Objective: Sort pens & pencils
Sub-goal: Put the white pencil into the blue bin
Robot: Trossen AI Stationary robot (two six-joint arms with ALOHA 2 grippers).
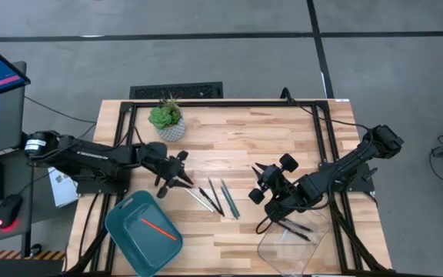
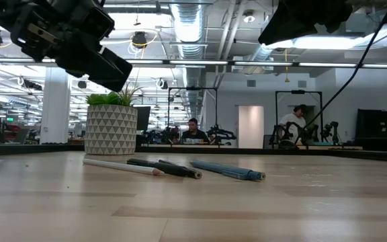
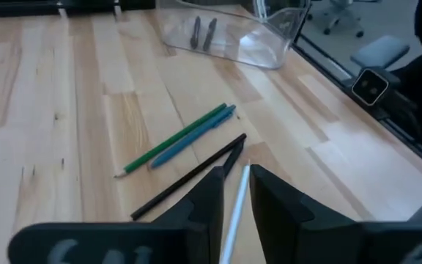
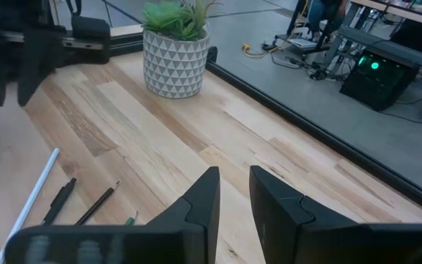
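I see teal tray [image 1: 126, 228] at tabletop's front-left corner holding orange-red pencil [image 1: 158, 228]. Clear bin [image 1: 314, 250] at front-right edge holds two black pens [image 1: 294, 228]. Rest of sticks [image 1: 220, 198] mid-table. Left gripper [image 1: 181, 169] narrow, empty; right gripper [image 1: 271, 178] narrow, empty. No readable text.

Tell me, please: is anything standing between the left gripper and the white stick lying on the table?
Nothing visible does. The left gripper hovers just beside the loose sticks, and in its wrist view the white stick shows directly in the gap of its open jaws. The black sticks lie alongside, not across.
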